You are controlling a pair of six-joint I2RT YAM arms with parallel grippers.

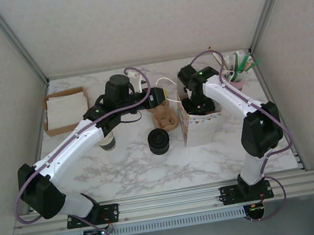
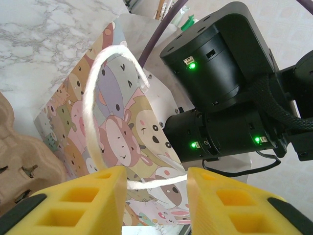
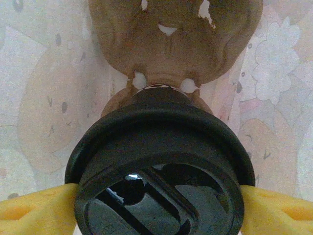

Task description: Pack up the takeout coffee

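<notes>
- Napkin box (image 1: 66, 110): sitting at the far left of the marble table (image 1: 123, 170), playing no part at present.
- Stack of cups (image 1: 108, 140): standing lidless, partly under the left arm, not the item being packed.
- Left pincer (image 2: 156, 177): hovering at the bag's mouth with its yellow fingers (image 2: 83, 196) standing well apart. The white handle (image 2: 98, 93) is looping through the gap, but nothing is being clamped.
- Stack of lids (image 1: 159, 141): sitting squat and black in the middle of the table, near the bag.
- Pulp tray (image 1: 164, 117): lying just left of the bag, with no cup in it.
- Bag (image 1: 201, 130): standing upright with cartoon animals printed on its side and its mouth facing up, taking the right arm from above.
- Right pincer (image 3: 159, 192): reaching down inside the bag, its fingers pressing on both sides of the black lid.
- Coffee cup (image 3: 156, 142): being held by its lid in the right pincer, inside the bag's pale printed walls.
- Pulp holder (image 3: 171, 44): showing just beyond the cup. Whether the cup is touching it cannot be told.
- Pink pot (image 1: 235, 77): standing at the far right, holding green and white sticks.
- Progress, as judged: the cup is lidded and inside the bag, so the task is nearing its end. Seating the cup, letting go and drawing the arm out are remaining.
</notes>
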